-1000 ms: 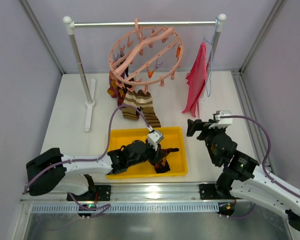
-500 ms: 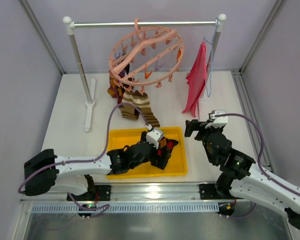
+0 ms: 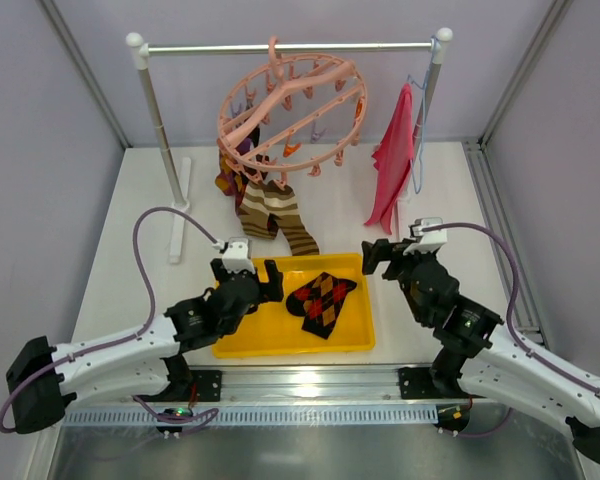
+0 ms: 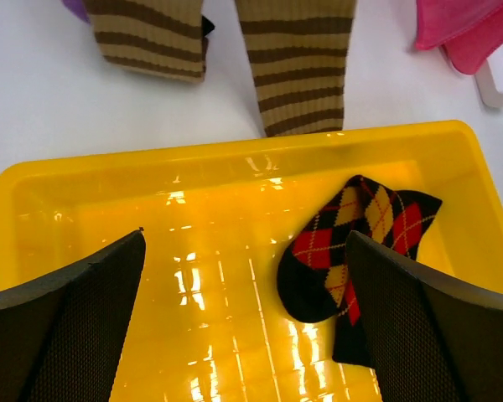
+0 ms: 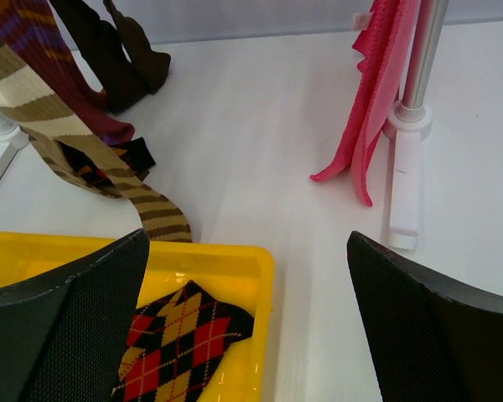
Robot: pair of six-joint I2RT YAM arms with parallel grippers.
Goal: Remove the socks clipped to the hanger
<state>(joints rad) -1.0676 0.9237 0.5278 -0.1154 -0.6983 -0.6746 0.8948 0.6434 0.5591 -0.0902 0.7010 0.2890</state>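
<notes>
Yellow plastic tray [image 3: 270, 338] sits on the white table [image 3: 140, 230] just ahead of my two arms. One dark argyle sock [image 3: 321, 300] with red and orange diamonds lies flat in its right half. My left gripper [image 3: 248, 276] hovers over the tray's far left edge, fingers spread wide with nothing between them. In the left wrist view I see the argyle sock on the tray floor through the gap. My right gripper [image 3: 378, 254] hangs just off the tray's far right corner, likewise wide apart and empty. The salmon-pink ring hanger [image 3: 292, 100] hangs tilted from the rail [image 3: 290, 46] at the back. Two brown-and-cream striped socks [image 3: 278, 214] dangle from its near pegs, trailing down onto the table close to the tray's far rim. Darker socks [image 3: 228, 176], one maroon and purple, hang at the ring's left side. A pink cloth [image 3: 393, 158] hangs near the right post.
</notes>
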